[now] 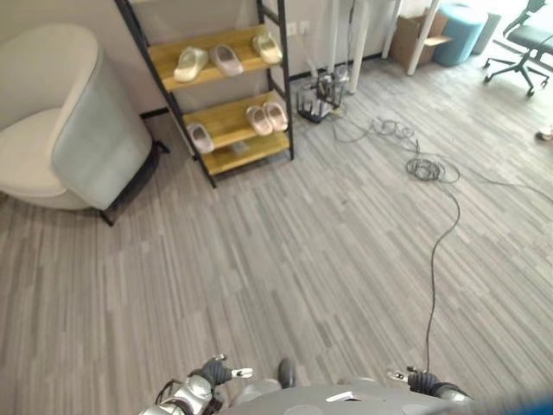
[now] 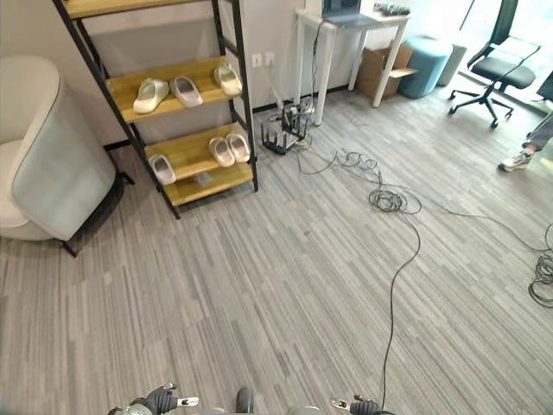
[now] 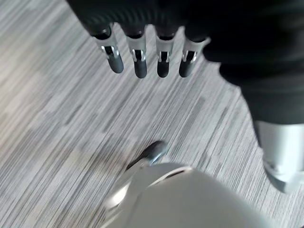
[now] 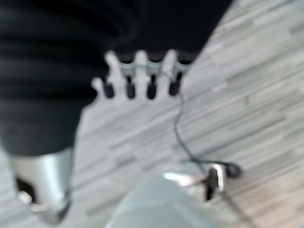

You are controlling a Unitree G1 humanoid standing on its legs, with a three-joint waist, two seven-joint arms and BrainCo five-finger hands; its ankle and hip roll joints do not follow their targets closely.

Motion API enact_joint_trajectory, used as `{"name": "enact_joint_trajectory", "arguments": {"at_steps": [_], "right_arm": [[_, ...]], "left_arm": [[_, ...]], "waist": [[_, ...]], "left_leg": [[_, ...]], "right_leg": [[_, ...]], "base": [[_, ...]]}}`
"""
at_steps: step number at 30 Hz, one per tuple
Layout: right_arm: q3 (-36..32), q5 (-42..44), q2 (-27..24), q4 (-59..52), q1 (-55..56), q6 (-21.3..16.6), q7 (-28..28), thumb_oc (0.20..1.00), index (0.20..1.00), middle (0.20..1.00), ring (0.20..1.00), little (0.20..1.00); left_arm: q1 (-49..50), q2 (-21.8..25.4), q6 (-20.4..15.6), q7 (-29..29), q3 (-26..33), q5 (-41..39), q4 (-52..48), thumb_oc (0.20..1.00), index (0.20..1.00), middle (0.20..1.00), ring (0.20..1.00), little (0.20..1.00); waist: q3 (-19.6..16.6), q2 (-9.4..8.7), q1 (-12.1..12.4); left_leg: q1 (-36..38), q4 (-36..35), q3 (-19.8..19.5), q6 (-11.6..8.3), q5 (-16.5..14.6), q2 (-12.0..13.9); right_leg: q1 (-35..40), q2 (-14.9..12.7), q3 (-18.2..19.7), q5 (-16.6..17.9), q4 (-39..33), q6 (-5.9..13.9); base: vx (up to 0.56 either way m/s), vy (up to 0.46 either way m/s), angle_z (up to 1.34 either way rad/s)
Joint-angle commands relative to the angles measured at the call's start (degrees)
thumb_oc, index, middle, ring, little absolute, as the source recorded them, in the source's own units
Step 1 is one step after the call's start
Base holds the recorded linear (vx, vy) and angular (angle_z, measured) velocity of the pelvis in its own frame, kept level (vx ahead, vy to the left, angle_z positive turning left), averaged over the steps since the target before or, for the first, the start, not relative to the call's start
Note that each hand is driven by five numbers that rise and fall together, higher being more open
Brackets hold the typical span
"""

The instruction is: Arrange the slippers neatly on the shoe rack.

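The shoe rack (image 1: pixel 226 122), black-framed with wooden shelves, stands against the far wall. Its upper shelf carries three slippers: a pale green one (image 1: pixel 190 63), a pinkish one (image 1: pixel 227 59) and a yellowish one (image 1: pixel 267 47). On the lower shelf a single light slipper (image 1: pixel 200 137) lies at the left, and a pair (image 1: pixel 267 118) lies side by side at the right. My left hand (image 3: pixel 137 57) hangs low over the floor with straight fingers, holding nothing. My right hand (image 4: pixel 137 80) hangs the same way, empty. Both are far from the rack.
A cream armchair (image 1: pixel 60 121) stands left of the rack. A black wire holder (image 1: pixel 318 99) sits on the floor to its right. Cables (image 1: pixel 423 164) trail across the wood floor. A white table (image 2: pixel 346 26), cardboard box (image 1: pixel 415 39), blue pouf (image 1: pixel 458 30), office chair (image 1: pixel 527 43) and a person's shoe (image 2: pixel 518 160) are at the far right.
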Motion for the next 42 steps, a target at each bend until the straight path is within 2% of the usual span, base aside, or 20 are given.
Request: {"name": "enact_joint_trajectory", "arguments": {"at_steps": [1, 3, 6, 10, 12, 14, 15, 16, 18, 21, 23, 26, 31, 33, 35, 36, 37, 38, 39, 42], "right_arm": [[0.49, -0.88, -0.78, -0.24, 0.53, 0.27, -0.39, 1.000, 1.000, 1.000, 1.000, 1.000], [0.41, -0.78, -1.01, 0.89, 1.60, 0.57, -0.36, 1.000, 1.000, 1.000, 1.000, 1.000], [0.51, 0.27, -1.52, 2.96, 2.13, 1.49, 0.06, 1.000, 1.000, 1.000, 1.000, 1.000], [0.70, 0.58, -1.19, 3.87, 3.21, 1.88, 0.04, 1.000, 1.000, 1.000, 1.000, 1.000], [1.34, 0.50, -1.08, 3.70, 3.06, 1.88, -0.23, 1.000, 1.000, 1.000, 1.000, 1.000], [1.70, 1.44, -1.50, 3.14, 1.81, 1.47, -0.69, 1.000, 1.000, 1.000, 1.000, 1.000], [1.70, 1.44, -1.46, 3.15, 1.77, 1.46, -0.69, 1.000, 1.000, 1.000, 1.000, 1.000], [1.98, 2.56, -1.95, 2.03, 0.37, 1.21, -1.39, 1.000, 1.000, 1.000, 1.000, 1.000], [1.81, 3.64, -2.80, 1.75, -0.55, 1.09, -1.75, 1.000, 1.000, 1.000, 1.000, 1.000], [0.87, 4.70, -3.37, 2.47, -0.44, 0.95, -1.16, 1.000, 1.000, 1.000, 1.000, 1.000], [0.90, 4.64, -3.05, 2.63, -0.18, 0.84, -0.85, 1.000, 1.000, 1.000, 1.000, 1.000], [1.80, 4.29, -1.83, 2.64, 0.24, 0.57, -0.62, 1.000, 1.000, 1.000, 1.000, 1.000], [2.20, 2.81, -1.01, 2.59, 0.11, 0.70, -0.18, 1.000, 1.000, 1.000, 1.000, 1.000], [2.75, 0.40, -0.27, 2.34, 0.70, 0.65, -0.44, 1.000, 1.000, 1.000, 1.000, 1.000], [3.23, -0.34, 0.29, 2.01, 0.78, 0.56, -0.36, 1.000, 1.000, 1.000, 1.000, 1.000], [4.18, -1.60, 1.75, 1.76, 1.26, 0.87, 0.37, 1.000, 1.000, 1.000, 1.000, 1.000], [4.17, -1.60, 1.74, 1.76, 1.26, 0.87, 0.36, 1.000, 1.000, 1.000, 1.000, 1.000], [4.29, -1.52, 1.98, 1.53, 1.27, 0.83, 0.63, 1.000, 1.000, 1.000, 1.000, 1.000], [4.15, -1.06, 2.05, 1.15, 1.11, 0.85, 0.82, 1.000, 1.000, 1.000, 1.000, 1.000], [4.30, -1.06, 2.29, 0.08, 0.69, 0.62, 0.64, 1.000, 1.000, 1.000, 1.000, 1.000]], "left_arm": [[-0.41, 1.18, 0.28, 1.04, 3.97, -0.17, 1.72, 1.000, 1.000, 1.000, 1.000, 1.000], [-1.06, 0.51, 0.22, 0.79, 2.55, 1.01, 1.90, 1.000, 1.000, 1.000, 1.000, 1.000], [-2.07, -0.06, -0.48, 0.80, 0.91, 2.63, 2.22, 1.000, 1.000, 1.000, 1.000, 1.000], [-2.85, -0.88, -1.31, 0.75, -0.79, 2.97, 1.70, 1.000, 1.000, 1.000, 1.000, 1.000], [-1.78, -1.18, -1.31, 1.35, -0.69, 2.24, 0.92, 1.000, 1.000, 1.000, 1.000, 1.000], [-2.10, -1.38, -1.14, 1.57, -0.63, 1.28, 0.00, 1.000, 1.000, 1.000, 1.000, 1.000], [-2.12, -1.35, -1.13, 1.57, -0.62, 1.28, 0.00, 1.000, 1.000, 1.000, 1.000, 1.000], [-2.59, -0.90, -0.78, 2.32, 0.46, -0.52, -1.27, 1.000, 1.000, 1.000, 1.000, 1.000], [-3.02, -0.49, -0.49, 2.83, 1.36, -1.82, -1.29, 1.000, 1.000, 1.000, 1.000, 1.000], [-2.73, -0.49, -0.53, 2.78, 3.47, -4.50, -0.02, 1.000, 1.000, 1.000, 1.000, 1.000], [-2.18, -0.40, -0.81, 2.34, 5.01, -6.86, 0.36, 1.000, 1.000, 1.000, 1.000, 1.000], [-1.84, 0.09, -1.02, 2.73, 6.66, -8.45, 0.76, 1.000, 1.000, 1.000, 1.000, 1.000], [-0.32, 1.01, -0.43, 2.93, 8.72, -8.56, 2.47, 1.000, 1.000, 1.000, 1.000, 1.000], [0.46, 1.69, -0.37, 3.17, 7.94, -5.52, 2.71, 1.000, 1.000, 1.000, 1.000, 1.000], [0.41, 2.03, -0.41, 3.05, 7.70, -4.88, 2.52, 1.000, 1.000, 1.000, 1.000, 1.000], [0.06, 2.97, -0.32, 2.91, 7.66, -4.02, 2.28, 1.000, 1.000, 1.000, 1.000, 1.000], [0.05, 2.96, -0.32, 2.90, 7.65, -4.01, 2.28, 1.000, 1.000, 1.000, 1.000, 1.000], [-0.42, 3.92, -0.09, 2.95, 7.34, -3.43, 2.22, 1.000, 1.000, 1.000, 1.000, 1.000], [-0.80, 4.29, -0.02, 3.15, 7.29, -3.43, 2.08, 1.000, 1.000, 1.000, 1.000, 1.000], [-1.48, 4.72, -0.18, 3.18, 6.69, -3.40, 1.45, 1.000, 1.000, 1.000, 1.000, 1.000]], "waist": [[3.16, 3.80, -2.63], [3.41, 4.55, -5.43], [3.25, 3.39, -8.17], [2.43, 3.95, -9.50], [1.44, 4.22, -9.38], [2.93, 3.68, -8.14], [2.79, 3.52, -8.27], [4.91, 1.20, -6.43], [5.39, -0.67, -5.16], [5.01, -1.56, -3.05], [4.47, -2.08, -1.45], [3.61, -1.76, 1.55], [1.77, -3.30, 5.38], [0.62, -3.91, 5.85], [0.29, -4.65, 5.98], [-0.03, -6.84, 6.36], [-0.14, -6.72, 6.45], [-0.12, -8.44, 5.75], [0.15, -8.33, 5.32], [0.64, -6.87, 4.16]], "left_leg": [[1.17, 2.19, -5.61, -4.08, -1.73, 0.95], [5.94, 2.85, -9.56, -5.56, -4.26, 1.23], [10.64, 2.12, -13.66, -8.01, -6.90, 1.42], [14.28, 2.37, -16.90, -10.07, -7.85, 3.92], [14.17, 7.56, -18.72, -12.54, -4.08, 6.61], [5.96, 22.60, -15.92, -15.31, 4.82, 7.95], [5.70, 22.58, -16.06, -15.30, 5.01, 7.75], [-2.02, 35.03, -10.64, -12.92, 7.45, 9.59], [-6.26, 37.66, -5.18, -11.96, 6.37, 11.85], [-10.50, 31.15, -0.13, -11.47, 2.08, 13.13], [-13.48, 22.62, 2.38, -11.34, 1.59, 12.49], [-15.91, 8.65, 2.56, -12.48, 8.05, 11.14], [-20.27, -0.11, 5.20, -12.68, 9.92, 11.06], [-20.04, 1.64, 4.30, -12.10, 13.68, 10.22], [-20.60, 2.92, 4.03, -11.84, 13.51, 9.64], [-20.71, 5.93, 3.99, -10.60, 11.24, 7.69], [-20.86, 5.96, 3.99, -10.63, 11.28, 7.88], [-19.87, 7.38, 3.89, -9.14, 8.42, 5.84], [-19.22, 7.61, 3.57, -8.58, 7.31, 5.66], [-16.35, 7.13, 2.64, -7.44, 5.20, 5.56]], "right_leg": [[5.26, -1.58, -3.25, 13.75, -16.72, -3.56], [-0.88, -2.44, -4.23, 6.93, -27.00, -6.91], [-4.11, -3.01, 2.76, 10.42, -44.23, -5.13], [-4.41, -3.79, 5.13, 13.30, -49.06, -4.40], [-3.10, -1.79, 4.60, 14.22, -47.07, -6.40], [0.81, -1.78, 2.75, 12.10, -47.30, -8.45], [0.65, -2.01, 2.70, 12.21, -47.39, -8.42], [4.66, -1.90, 1.59, 9.97, -47.33, -11.39], [7.58, -2.02, 0.33, 7.53, -47.28, -12.77], [12.99, -1.80, -2.96, 3.86, -47.81, -13.07], [16.53, -2.11, -4.95, 1.93, -49.02, -12.47], [22.27, -0.56, -5.58, -0.29, -51.30, -11.71], [29.63, -0.76, -2.74, -3.08, -53.36, -10.33], [29.65, -1.80, -2.59, -2.52, -52.24, -9.41], [29.30, -2.33, -2.83, -2.31, -51.27, -8.69], [28.60, -4.41, -3.17, 1.39, -47.96, -6.24], [28.45, -4.25, -3.06, 1.53, -48.02, -6.28], [25.76, -6.19, -2.35, 12.21, -40.65, -2.96], [23.82, -6.54, -1.95, 15.81, -36.21, -2.40], [18.80, -6.68, -3.15, 19.35, -29.01, -2.61]], "base": [[0.59, 0.084, 0.52], [0.74, -0.075, 0.65], [0.55, -0.163, 0.93], [0.43, -0.167, 1.05], [0.46, -0.285, 0.89], [0.16, -0.192, 0.45], [0.14, -0.312, 0.43], [0.21, -0.353, 0.40], [0.32, -0.343, 0.35], [0.43, -0.115, 0.52], [0.47, 0.002, 0.79], [0.49, 0.060, 0.45], [0.43, 0.162, -0.06], [0.48, 0.314, -0.44], [0.31, 0.228, -0.31], [0.24, 0.162, 0.03], [0.46, 0.341, 0.24], [0.32, 0.270, 0.42], [0.32, 0.270, 0.53], [0.33, 0.253, 0.42]]}}
